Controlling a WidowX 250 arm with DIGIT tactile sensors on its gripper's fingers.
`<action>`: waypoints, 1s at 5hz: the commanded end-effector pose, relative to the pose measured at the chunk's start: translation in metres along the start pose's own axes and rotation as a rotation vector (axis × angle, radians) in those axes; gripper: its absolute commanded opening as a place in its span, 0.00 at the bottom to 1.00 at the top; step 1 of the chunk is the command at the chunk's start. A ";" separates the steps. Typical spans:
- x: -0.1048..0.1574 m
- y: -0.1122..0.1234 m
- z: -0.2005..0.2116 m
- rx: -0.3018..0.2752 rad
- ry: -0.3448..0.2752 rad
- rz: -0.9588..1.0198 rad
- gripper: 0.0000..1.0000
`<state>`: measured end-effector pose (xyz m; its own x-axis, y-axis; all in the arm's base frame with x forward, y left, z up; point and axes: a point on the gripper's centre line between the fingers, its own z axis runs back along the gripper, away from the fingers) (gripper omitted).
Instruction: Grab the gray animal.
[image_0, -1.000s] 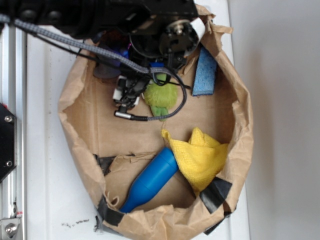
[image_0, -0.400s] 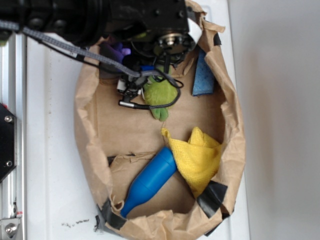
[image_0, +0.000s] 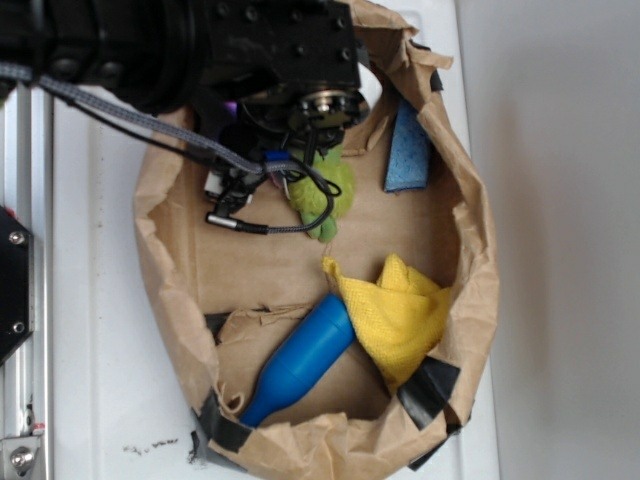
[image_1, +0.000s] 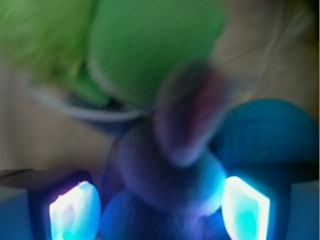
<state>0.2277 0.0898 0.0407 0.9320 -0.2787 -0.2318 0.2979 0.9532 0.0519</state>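
In the blurred wrist view the gray animal (image_1: 175, 170), dark and soft with a pinkish patch, lies between my two glowing fingertips (image_1: 75, 210). My gripper (image_1: 160, 210) is open around it, with a gap showing on the left side. The lime-green plush (image_1: 145, 45) lies just beyond it, and a teal-blue ball (image_1: 265, 135) sits to the right. From the exterior camera the arm (image_0: 280, 50) covers the bag's far end and hides the gray animal. Only the green plush (image_0: 325, 190) shows below the arm.
Everything lies inside a crumpled brown paper bag (image_0: 160, 260) on a white surface. A blue sponge (image_0: 408, 150) leans at the far right wall. A yellow cloth (image_0: 400, 310) and a blue bottle-shaped toy (image_0: 300, 360) fill the near end. A cable (image_0: 250, 225) loops below the arm.
The arm has moved to the left at the bag's far end, covering more of that corner. The green plush has shifted slightly and the bag walls have changed shape.
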 end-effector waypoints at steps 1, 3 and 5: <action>-0.004 -0.019 0.024 -0.050 -0.029 -0.046 1.00; 0.004 -0.020 0.024 -0.052 -0.032 -0.026 1.00; 0.017 -0.019 0.012 -0.020 -0.036 -0.001 1.00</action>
<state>0.2336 0.0701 0.0400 0.9370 -0.2659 -0.2265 0.2771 0.9607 0.0184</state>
